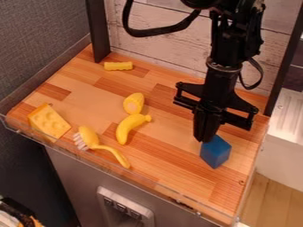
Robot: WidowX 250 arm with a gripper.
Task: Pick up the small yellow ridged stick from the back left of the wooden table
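Clear rim [148, 186], near edge; blue block [215, 152], near right

Tool [204, 138], one: closed, tips at the block's top, gripping nothing we can make out; the surface [177, 162], we judge, bears the block's weight. Left: yellow brush [89, 136], banana [125, 127].

Camera high, off front side of wooden counter [83, 91], facing slantwise down toward plank wall [163, 46], middling distance.
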